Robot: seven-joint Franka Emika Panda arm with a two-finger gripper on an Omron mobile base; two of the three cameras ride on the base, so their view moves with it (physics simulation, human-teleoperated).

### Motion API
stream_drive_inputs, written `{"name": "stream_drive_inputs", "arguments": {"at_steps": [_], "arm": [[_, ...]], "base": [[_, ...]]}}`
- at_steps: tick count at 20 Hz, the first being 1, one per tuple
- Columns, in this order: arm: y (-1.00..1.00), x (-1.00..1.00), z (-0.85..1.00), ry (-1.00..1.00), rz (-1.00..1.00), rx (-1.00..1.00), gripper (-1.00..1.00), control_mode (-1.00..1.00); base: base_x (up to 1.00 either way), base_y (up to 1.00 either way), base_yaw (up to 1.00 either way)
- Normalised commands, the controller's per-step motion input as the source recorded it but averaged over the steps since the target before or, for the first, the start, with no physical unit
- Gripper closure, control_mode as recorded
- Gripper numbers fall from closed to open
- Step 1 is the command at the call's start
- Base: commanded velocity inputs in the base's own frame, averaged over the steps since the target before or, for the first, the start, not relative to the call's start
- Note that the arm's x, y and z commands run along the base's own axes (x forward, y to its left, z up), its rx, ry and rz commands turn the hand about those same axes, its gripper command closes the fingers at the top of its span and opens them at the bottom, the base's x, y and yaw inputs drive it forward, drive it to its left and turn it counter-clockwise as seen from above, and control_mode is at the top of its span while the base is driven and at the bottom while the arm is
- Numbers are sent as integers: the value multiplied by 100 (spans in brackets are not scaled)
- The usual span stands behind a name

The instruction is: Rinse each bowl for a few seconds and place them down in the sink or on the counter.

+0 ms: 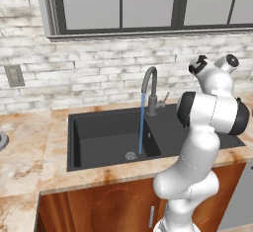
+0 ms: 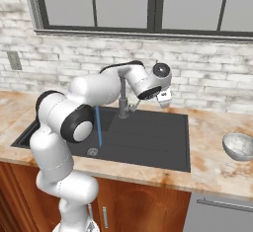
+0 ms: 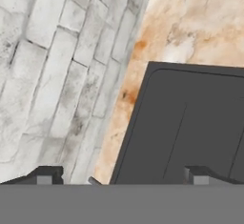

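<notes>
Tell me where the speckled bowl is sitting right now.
In the right base view the bowl sits on the counter to the right of the sink, near the picture's right edge, apart from the gripper.

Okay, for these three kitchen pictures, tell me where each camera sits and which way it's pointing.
Left base view: behind the arm's left, facing forward and down at the sink and running tap; arm at lower right.
Right base view: behind its right, facing the same sink and tap, bowl on the counter; arm at lower left, gripper.
Hand view: on the hand, facing the sink's corner, counter and brick wall; finger tips at the bottom.
Shared: sink, counter, wall.
</notes>
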Motion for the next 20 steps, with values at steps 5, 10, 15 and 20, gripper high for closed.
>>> {"name": "stream_drive_inputs", "arguments": {"at_steps": [5,10,15,20], "arm": [[-24,-35,13,12,0,0,-100,-100],[-22,-34,2,12,0,0,-100,-100],[-21,-29,0,15,0,-2,-100,-100],[-24,-25,2,13,3,-5,-100,-100]], "base": [[0,0,0],[0,0,0],[0,0,0],[0,0,0]]}}
